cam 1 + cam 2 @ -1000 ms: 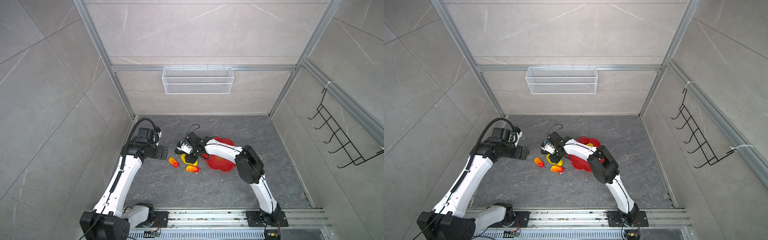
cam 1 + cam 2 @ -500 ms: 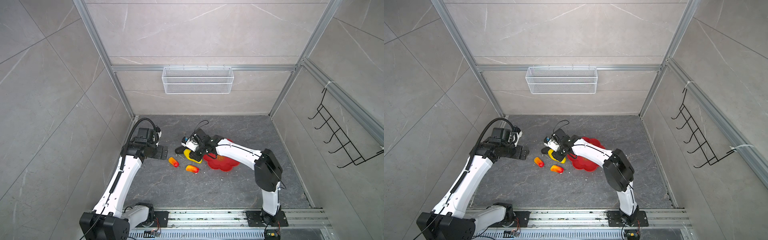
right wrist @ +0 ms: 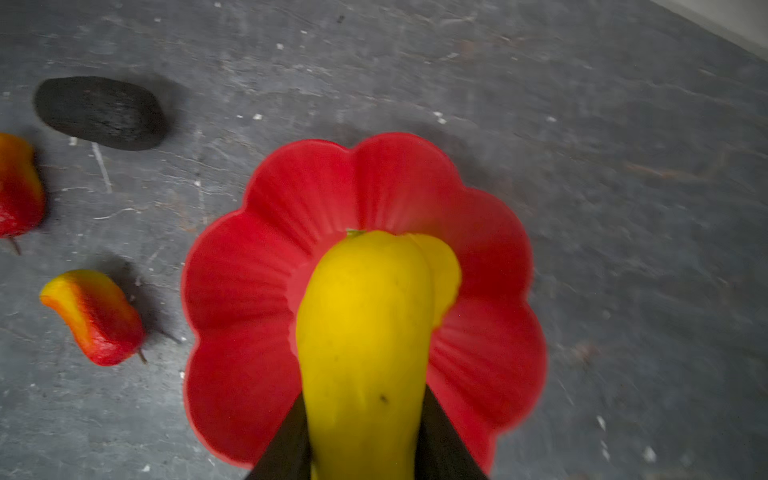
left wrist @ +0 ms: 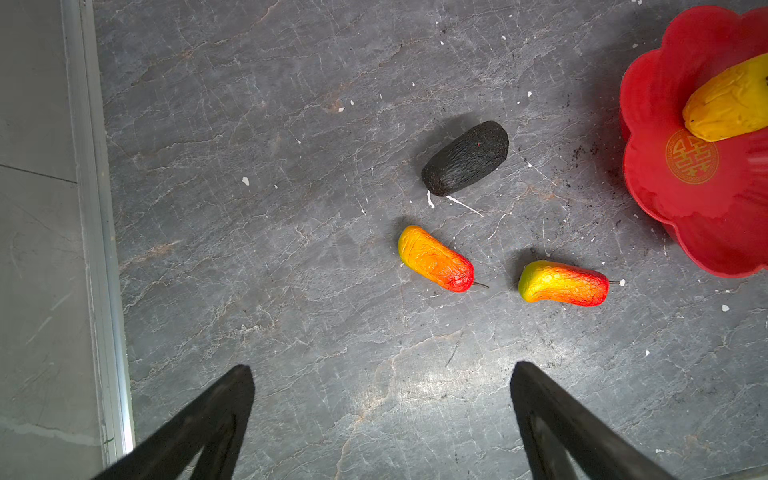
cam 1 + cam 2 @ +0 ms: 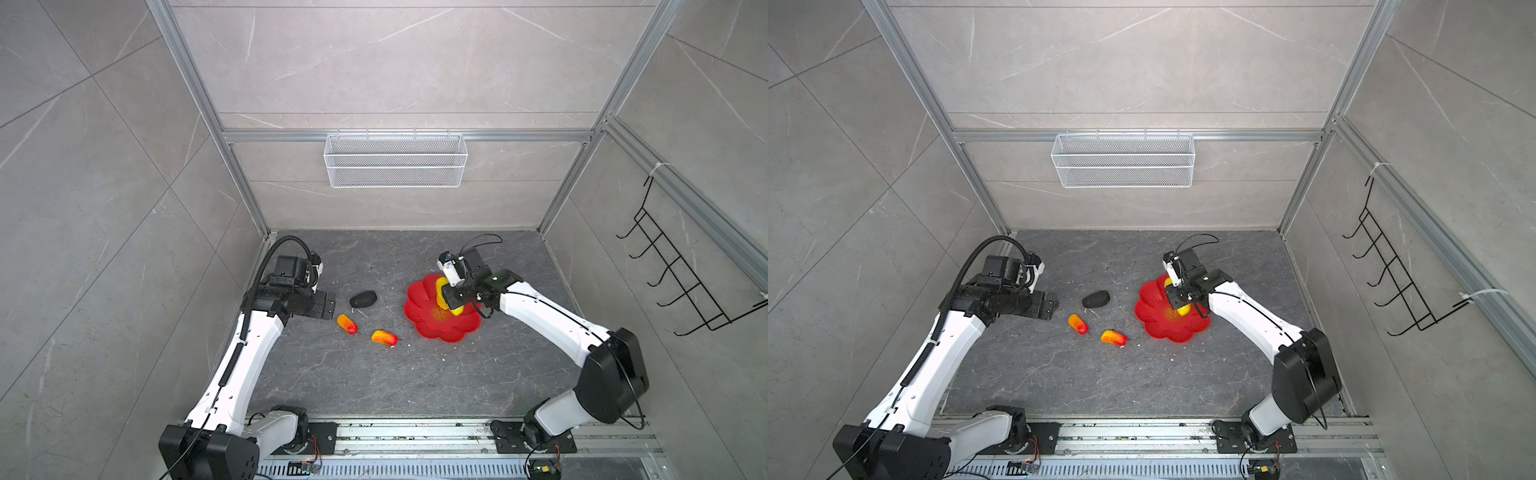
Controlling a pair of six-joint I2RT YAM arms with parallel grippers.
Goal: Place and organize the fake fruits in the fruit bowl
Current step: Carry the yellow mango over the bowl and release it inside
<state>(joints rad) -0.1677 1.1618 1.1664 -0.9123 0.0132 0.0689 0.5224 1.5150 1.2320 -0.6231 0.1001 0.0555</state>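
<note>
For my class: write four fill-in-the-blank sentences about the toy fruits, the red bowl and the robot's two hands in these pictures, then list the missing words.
1. The right hand grips a long fruit coloured ____ over the red flower-shaped bowl.
2. Outside the bowl, ____ orange-red fruits lie on the table.
3. The oval fruit near them is coloured ____.
4. The left hand holds nothing; its jaws stand ____.
Missing words: yellow; two; black; open.

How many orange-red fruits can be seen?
2 orange-red fruits, both on the floor: one near the black fruit, the other between it and the bowl. None seems hidden.
</note>
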